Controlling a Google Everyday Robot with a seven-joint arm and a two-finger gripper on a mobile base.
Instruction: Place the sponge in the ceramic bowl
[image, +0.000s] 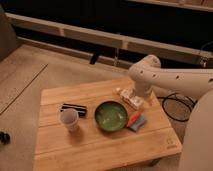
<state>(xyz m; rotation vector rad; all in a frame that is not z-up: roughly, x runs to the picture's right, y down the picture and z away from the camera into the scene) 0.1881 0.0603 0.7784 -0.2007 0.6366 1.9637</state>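
The sponge (139, 123) is a small light-blue pad lying flat on the wooden table (100, 150), just right of the ceramic bowl (111, 116). The bowl is round, glossy green and has nothing in it. An orange carrot-like object (133, 118) lies between the bowl's rim and the sponge. My white arm reaches in from the right and bends down over the table's far right part. The gripper (138, 99) hangs just behind the sponge, right by a white oblong packet (127, 96), and it holds nothing I can see.
A small white cup (69, 119) stands left of the bowl, with a flat black object (73, 108) just behind it. A black cable (175, 102) loops on the floor to the table's right. A low ledge and dark wall run behind the table.
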